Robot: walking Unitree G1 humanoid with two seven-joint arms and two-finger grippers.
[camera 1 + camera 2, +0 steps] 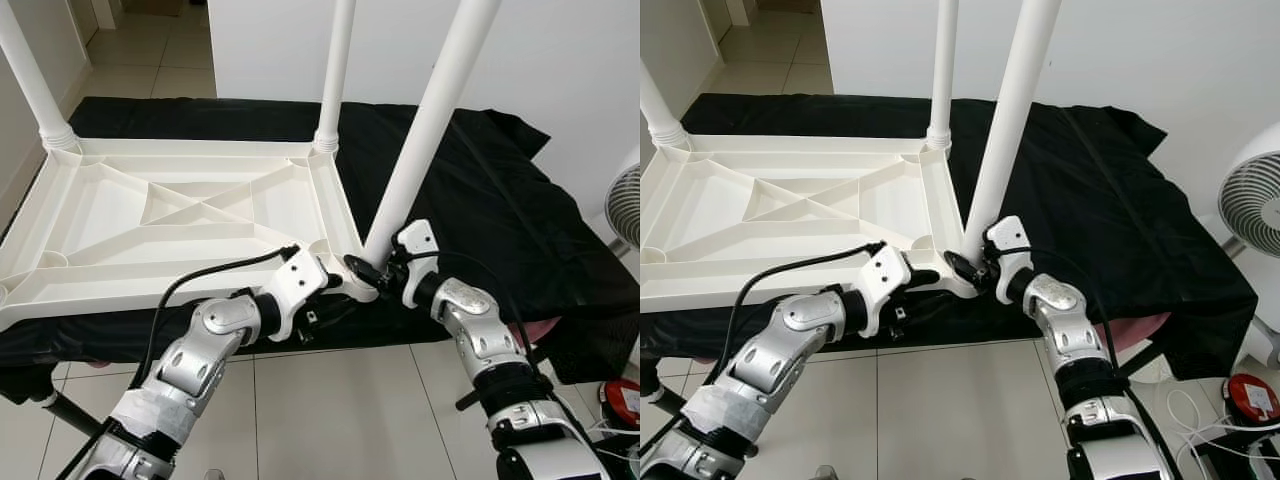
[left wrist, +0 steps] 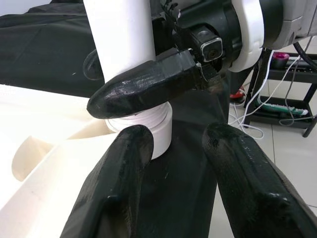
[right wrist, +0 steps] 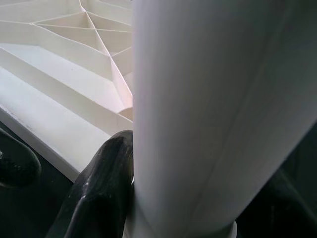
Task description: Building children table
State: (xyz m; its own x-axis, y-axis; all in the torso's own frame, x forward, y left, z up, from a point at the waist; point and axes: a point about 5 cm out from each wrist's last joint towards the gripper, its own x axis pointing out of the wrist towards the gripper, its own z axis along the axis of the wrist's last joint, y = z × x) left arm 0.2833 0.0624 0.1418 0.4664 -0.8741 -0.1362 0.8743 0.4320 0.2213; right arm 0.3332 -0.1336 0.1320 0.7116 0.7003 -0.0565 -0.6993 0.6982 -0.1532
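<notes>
A white plastic table top (image 1: pixel 120 215) lies upside down on a black cloth (image 1: pixel 480 200). Two white legs stand in its far corners, one on the left (image 1: pixel 30 75) and one on the right (image 1: pixel 335 70). A third leg (image 1: pixel 430 120) leans tilted over the near right corner, its threaded end (image 2: pixel 148 126) at the corner socket. My right gripper (image 1: pixel 372 268) is shut on this leg just above its base; one black finger (image 3: pixel 101 188) presses against the tube (image 3: pixel 213 99). My left gripper (image 2: pixel 178 144) is open at the same corner, one finger over the table's rim, the other over the cloth.
A white wall rises behind the cloth-covered surface. A white fan (image 1: pixel 1255 200) stands at the right, with a red object (image 1: pixel 1250 398) and cables on the tiled floor below it. Tiled floor (image 1: pixel 340 410) runs along the near edge under my arms.
</notes>
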